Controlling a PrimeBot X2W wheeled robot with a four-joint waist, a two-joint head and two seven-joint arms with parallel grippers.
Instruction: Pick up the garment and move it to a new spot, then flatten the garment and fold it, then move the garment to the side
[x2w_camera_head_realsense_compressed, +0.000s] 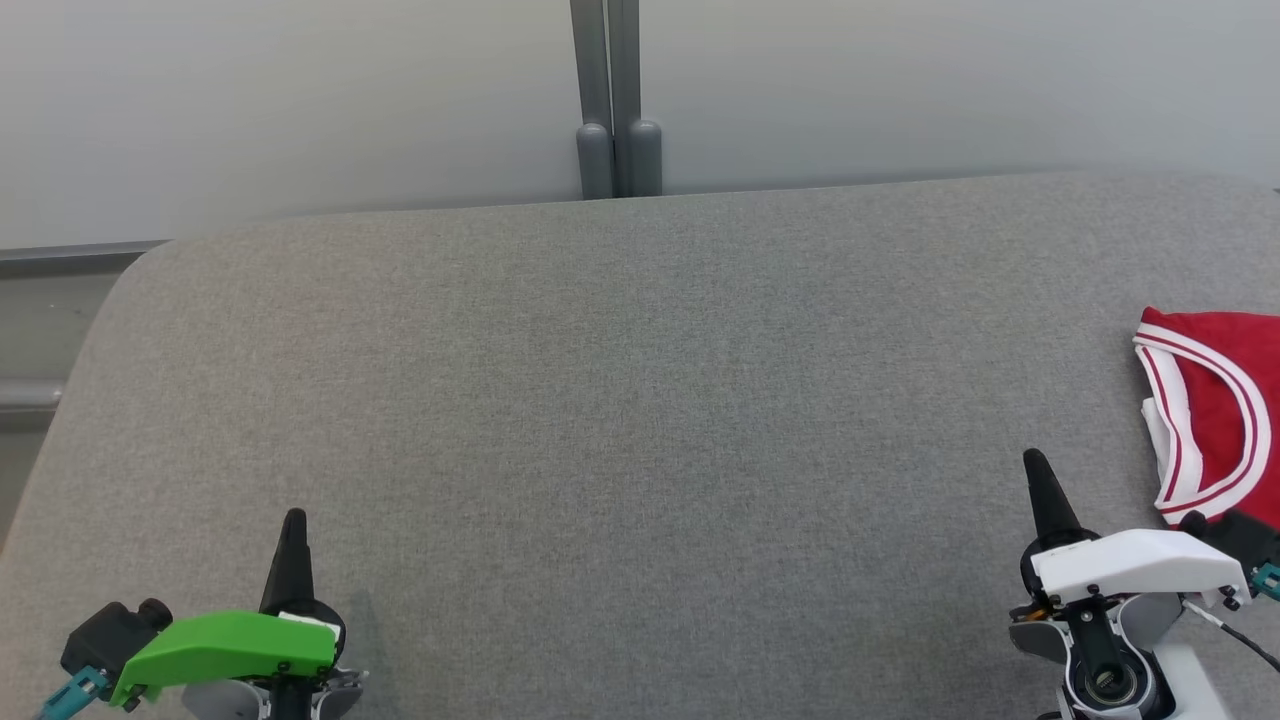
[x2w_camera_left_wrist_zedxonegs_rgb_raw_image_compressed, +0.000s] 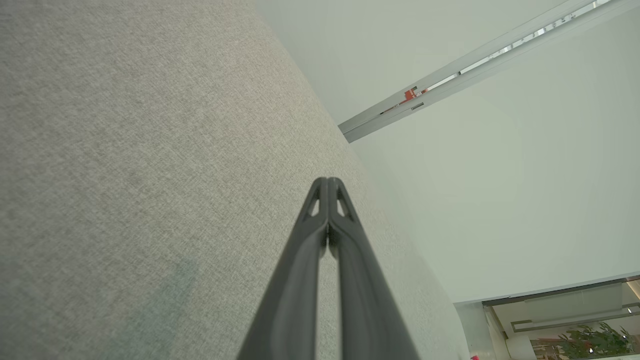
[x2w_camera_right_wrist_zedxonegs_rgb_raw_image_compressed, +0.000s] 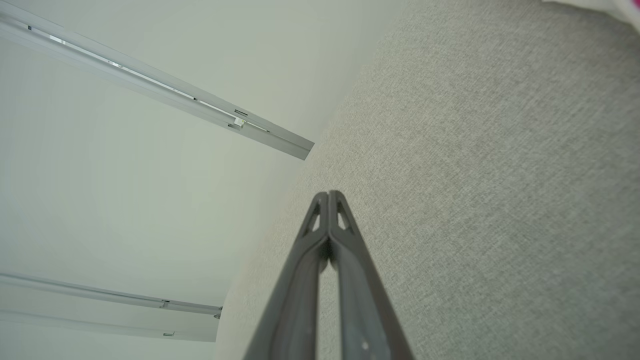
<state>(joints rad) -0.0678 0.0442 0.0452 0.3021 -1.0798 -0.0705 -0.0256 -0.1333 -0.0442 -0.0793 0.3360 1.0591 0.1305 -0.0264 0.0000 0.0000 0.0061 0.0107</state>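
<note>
Resting low over the near edge of the grey padded surface (x2w_camera_head_realsense_compressed: 600, 400), the left gripper (x2w_camera_head_realsense_compressed: 293, 518) sits toward the near left corner and the right gripper (x2w_camera_head_realsense_compressed: 1034, 458) toward the near right. Each has its two dark fingers pressed together along their length and nothing between them; the wrist views confirm it, the left gripper (x2w_camera_left_wrist_zedxonegs_rgb_raw_image_compressed: 327, 181) and the right gripper (x2w_camera_right_wrist_zedxonegs_rgb_raw_image_compressed: 328, 194) both tapering to a single sealed tip over bare fabric. This looks like a parked pose, arms drawn back so the middle of the surface is free for spreading and folding.

The garment (x2w_camera_head_realsense_compressed: 1215, 400) lies at the right edge of the surface, just beyond the right gripper and apart from it, probably within that arm's easy reach. It is cut off by the frame: only red cloth and a curved striped band (x2w_camera_head_realsense_compressed: 1258, 420) show, so its sleeves, hem and whether it is folded or bunched cannot be told. That leaves it unclear whether the work is about to begin or is finished. A pale scrap (x2w_camera_right_wrist_zedxonegs_rgb_raw_image_compressed: 600, 4) in the far corner of the right wrist view may be its edge, but it is too blurred to say.
</note>
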